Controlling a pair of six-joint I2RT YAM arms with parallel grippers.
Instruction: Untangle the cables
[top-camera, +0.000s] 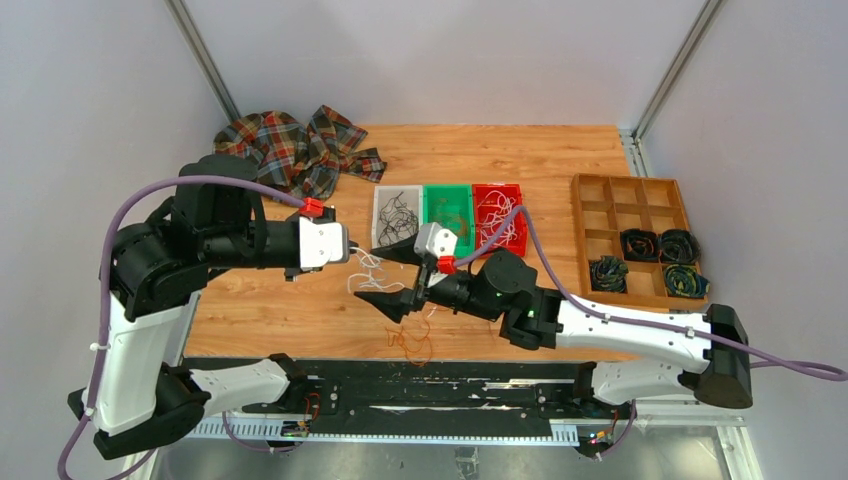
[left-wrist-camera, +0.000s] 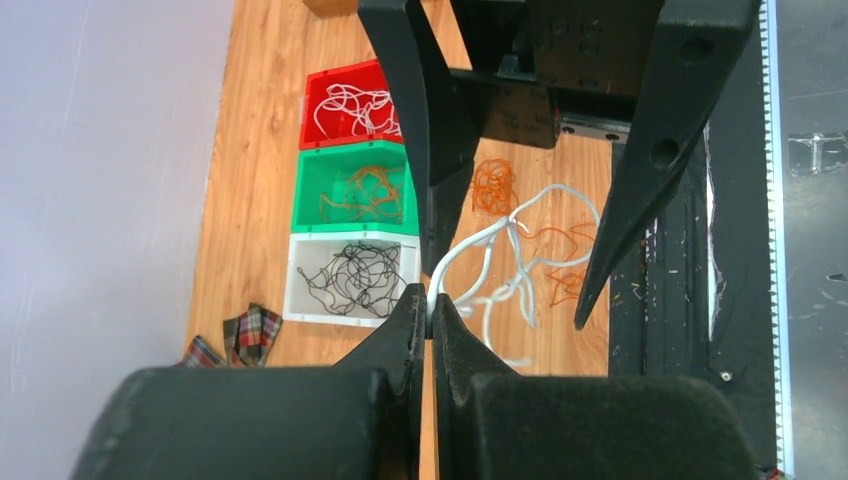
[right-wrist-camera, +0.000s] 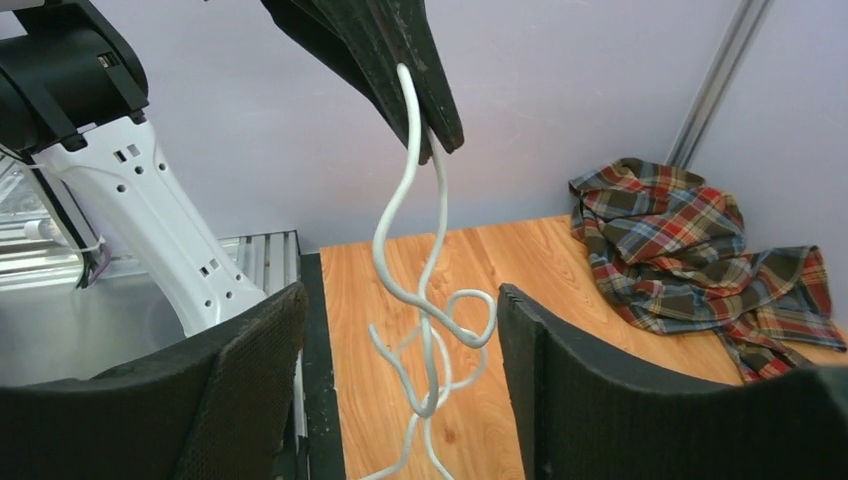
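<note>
Over the near middle of the light wooden table, the left gripper faces the wide-open, empty right gripper above thin white cables. In the left wrist view, the left fingertips pinch one strand tightly; in the right wrist view, this strand hangs between the spread right fingers.

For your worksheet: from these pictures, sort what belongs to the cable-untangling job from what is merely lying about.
Job: thin white cable tangle, pinched by the left gripper; open right gripper; loose thin orange cables; white plastic bin, green plastic bin, red plastic bin, all holding sorted wires.

Lying about: crumpled plaid cloth; wooden compartment tray; dark coiled cords in it.
</note>
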